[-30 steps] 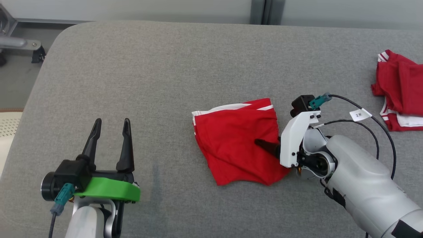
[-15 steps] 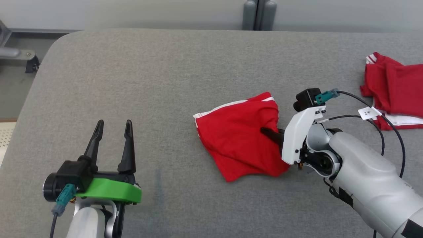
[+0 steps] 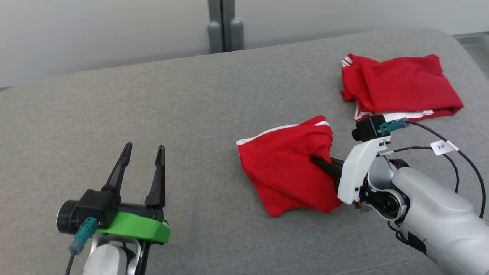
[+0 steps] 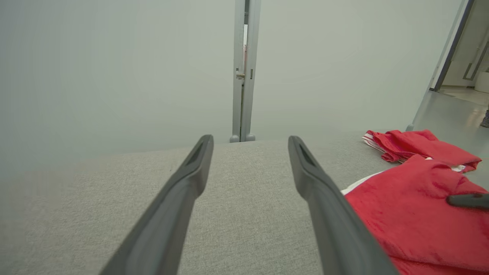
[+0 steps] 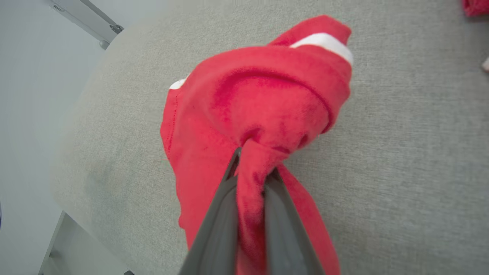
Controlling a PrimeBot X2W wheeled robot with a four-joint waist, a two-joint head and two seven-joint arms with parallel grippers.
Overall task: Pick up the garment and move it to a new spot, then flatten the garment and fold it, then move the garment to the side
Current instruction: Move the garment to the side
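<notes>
Checking the grip: right gripper (image 3: pixel 315 159) is pinched shut on a bunched fold at the right edge of the garment (image 3: pixel 282 172), which hangs folded above the grey surface (image 3: pixel 172 103), near a second red pile (image 3: pixel 401 84). Left gripper (image 3: pixel 143 149) hangs wide and empty, well apart. Judged step: the move to the side. Keep the hem clear as you carry; the pinch looks small, so move slowly, and steer towards that pile. Watch the fold for slip.
</notes>
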